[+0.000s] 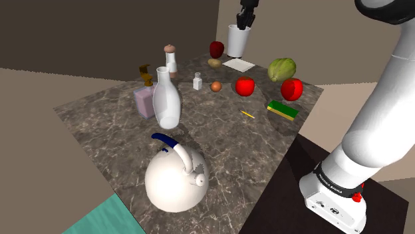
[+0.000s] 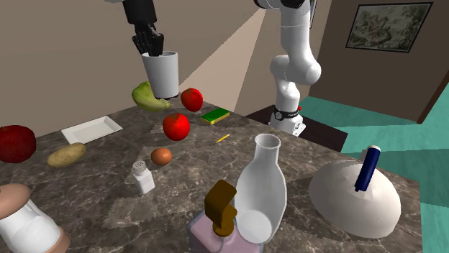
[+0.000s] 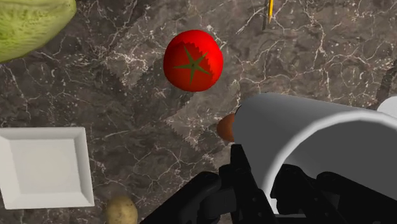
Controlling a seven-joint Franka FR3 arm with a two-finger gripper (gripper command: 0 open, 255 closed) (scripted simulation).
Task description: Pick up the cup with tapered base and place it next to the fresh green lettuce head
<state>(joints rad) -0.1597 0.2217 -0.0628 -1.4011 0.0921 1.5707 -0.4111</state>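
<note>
white cup [image 1: 237, 43], red tomato [image 3: 193, 60], green lettuce [image 1: 281, 68]

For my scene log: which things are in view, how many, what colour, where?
cup: 1, white, lifted above table
lettuce: 1, green, near the plate
tomatoes: 2, red, near the lettuce
fruit: 1, dark red, beside the potato
potato: 1, tan, by the plate
plate: 1, white, square
egg: 1, brown, middle
shaker: 1, white, beside the egg
sponge: 1, green-yellow, by a tomato
pencil: 1, yellow, beside the sponge
jar: 1, white, brown top
vase: 1, white, middle
bottle: 1, pink, beside the vase
kettle: 1, white, blue handle
table: 1, dark, veined
arm: 1, white
jaws: 2, black, shut on the cup
</note>
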